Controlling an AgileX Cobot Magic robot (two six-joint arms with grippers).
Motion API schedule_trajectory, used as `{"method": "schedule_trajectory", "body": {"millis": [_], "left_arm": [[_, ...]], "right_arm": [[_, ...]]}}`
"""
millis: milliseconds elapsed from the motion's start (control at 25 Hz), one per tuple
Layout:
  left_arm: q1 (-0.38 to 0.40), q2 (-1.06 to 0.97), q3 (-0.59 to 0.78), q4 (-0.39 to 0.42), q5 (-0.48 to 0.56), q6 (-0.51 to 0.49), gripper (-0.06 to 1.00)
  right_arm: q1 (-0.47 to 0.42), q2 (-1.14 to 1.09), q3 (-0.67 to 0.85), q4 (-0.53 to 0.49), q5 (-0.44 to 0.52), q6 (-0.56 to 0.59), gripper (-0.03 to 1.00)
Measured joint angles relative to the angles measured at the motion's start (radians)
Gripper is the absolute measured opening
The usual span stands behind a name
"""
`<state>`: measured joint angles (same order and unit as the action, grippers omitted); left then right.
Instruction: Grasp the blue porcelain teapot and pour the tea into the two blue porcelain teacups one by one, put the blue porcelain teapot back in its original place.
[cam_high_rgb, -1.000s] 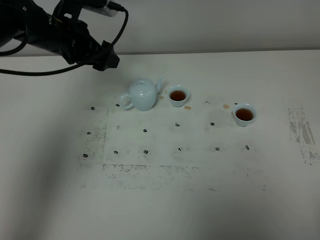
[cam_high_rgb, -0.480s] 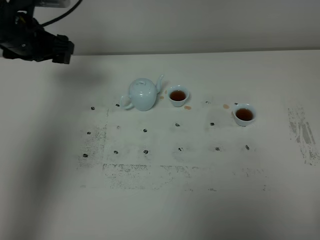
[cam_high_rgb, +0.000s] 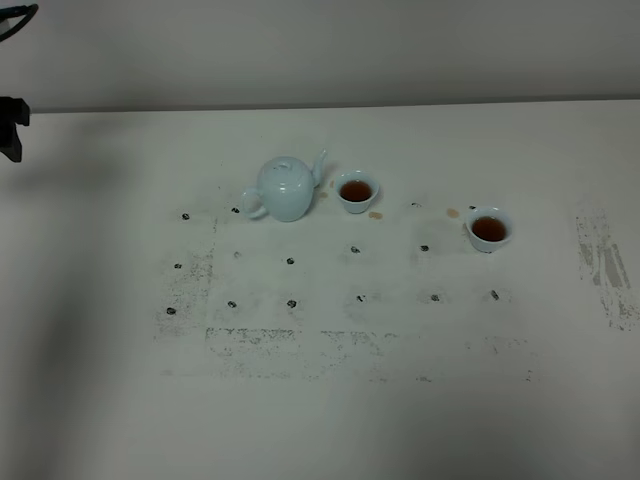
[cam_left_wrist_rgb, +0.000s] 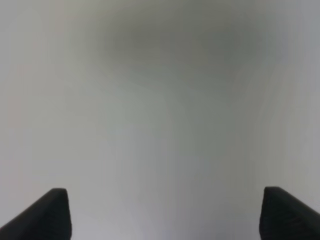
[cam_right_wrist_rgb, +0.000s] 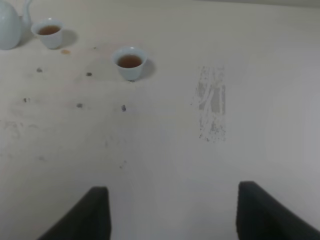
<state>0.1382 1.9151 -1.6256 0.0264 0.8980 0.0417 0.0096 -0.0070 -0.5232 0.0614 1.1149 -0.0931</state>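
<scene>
While the blue porcelain teapot (cam_high_rgb: 286, 188) sits upright on the white table (cam_high_rgb: 330, 400), nothing is touching it: spout pointing toward two o'clock, loop handle toward eight, lid with its small knob in place. Just beside the spout, at the pot's three o'clock, stands the near teacup (cam_high_rgb: 356, 192), full of brown tea. The far teacup (cam_high_rgb: 488, 229) is well apart at about four o'clock from the pot, and it too holds brown tea. Small tea-coloured drips (cam_high_rgb: 375, 214) mark the table beside each cup, and dark dots (cam_high_rgb: 291, 261) are scattered across the scuffed surface in front of the crockery.

Out at nine o'clock on the overhead view, only a dark sliver of the left arm (cam_high_rgb: 10, 125) shows at the frame's edge, far from the pot. Its own camera shows the left gripper (cam_left_wrist_rgb: 165, 212) with fingertips (cam_left_wrist_rgb: 47, 215) spread wide apart, nothing between them, against a blurred pale surface. The right gripper (cam_right_wrist_rgb: 172, 212) likewise has its fingers (cam_right_wrist_rgb: 265, 210) parted and empty above bare table, with both cups and a slice of the teapot (cam_right_wrist_rgb: 10, 25) visible in the distance beyond it.
</scene>
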Motion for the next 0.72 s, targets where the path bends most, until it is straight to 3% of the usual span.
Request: {"method": "schedule_trajectory", "body": {"millis": [240, 400, 720], "left_arm": [[0.0, -0.202, 0.142, 0.001, 0.039, -0.011, 0.07], [0.0, -0.451, 0.374, -0.004, 0.062, -0.014, 0.07], [0.0, -1.034, 0.805, -0.115, 0.06, 0.011, 0.07]], "right_arm": [[0.0, 0.0, 0.0, 0.0, 0.0, 0.0, 0.52], [0.0, 0.0, 0.0, 0.0, 0.0, 0.0, 0.52], [0.0, 0.0, 0.0, 0.0, 0.0, 0.0, 0.52]]}}
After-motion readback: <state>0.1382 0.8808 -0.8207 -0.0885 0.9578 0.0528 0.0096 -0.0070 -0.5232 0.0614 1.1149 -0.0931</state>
